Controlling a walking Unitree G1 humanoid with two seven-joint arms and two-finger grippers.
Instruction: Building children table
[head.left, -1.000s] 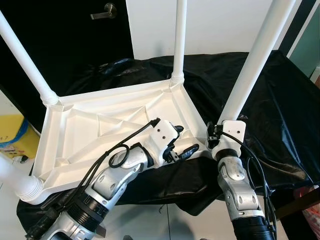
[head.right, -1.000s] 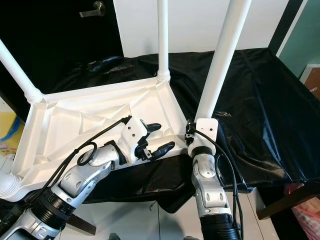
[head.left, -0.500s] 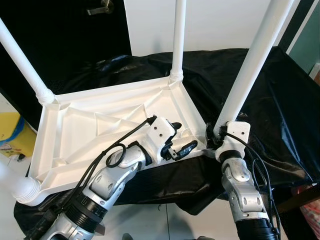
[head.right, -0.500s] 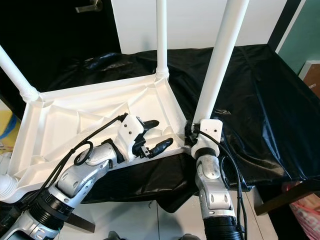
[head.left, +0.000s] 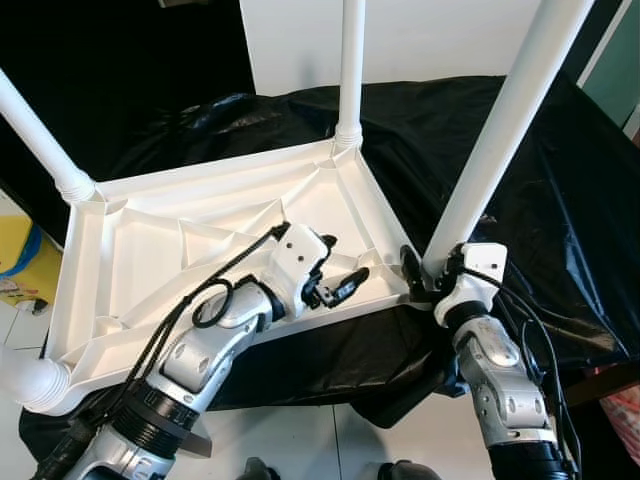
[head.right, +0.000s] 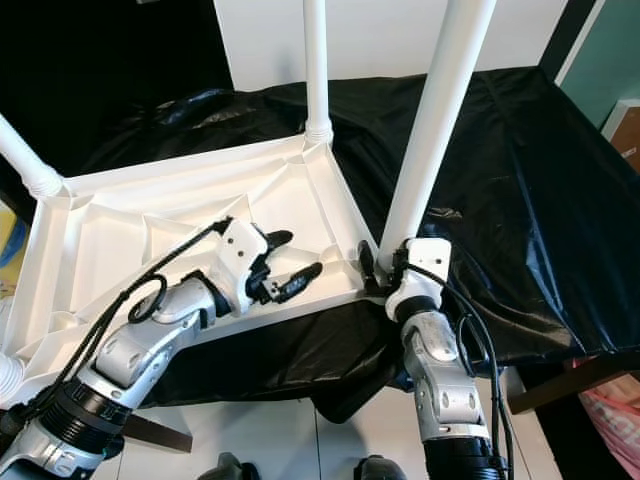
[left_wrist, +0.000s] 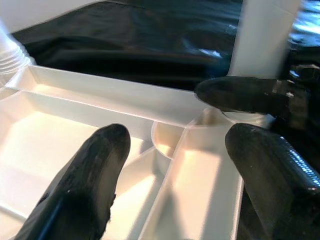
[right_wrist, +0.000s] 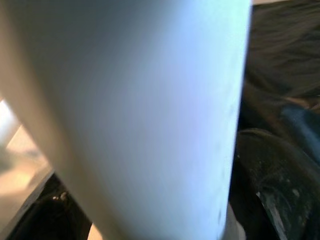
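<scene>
1. Now, your landmark is the upturned white tabletop, lying underside up on a black sheet that drapes the bench beneath it.
2. At the tabletop's far-left corner a white leg stands in its socket, leaning outward.
3. At its near-left corner you see another leg, of which just the base is in frame.
4. Your left gripper sits over the tabletop's near-right part, just inside the rim, with its fingers spread wide and holding nothing; in the wrist view they straddle a rib beside the corner socket.
5. At the far-right corner a third leg stands upright.
6. At the near-right corner the fourth leg rises steeply from its socket, tilting away to the right.
7. Your right gripper is at that leg's base, its fingers open on either side of the leg just above the socket.
</scene>
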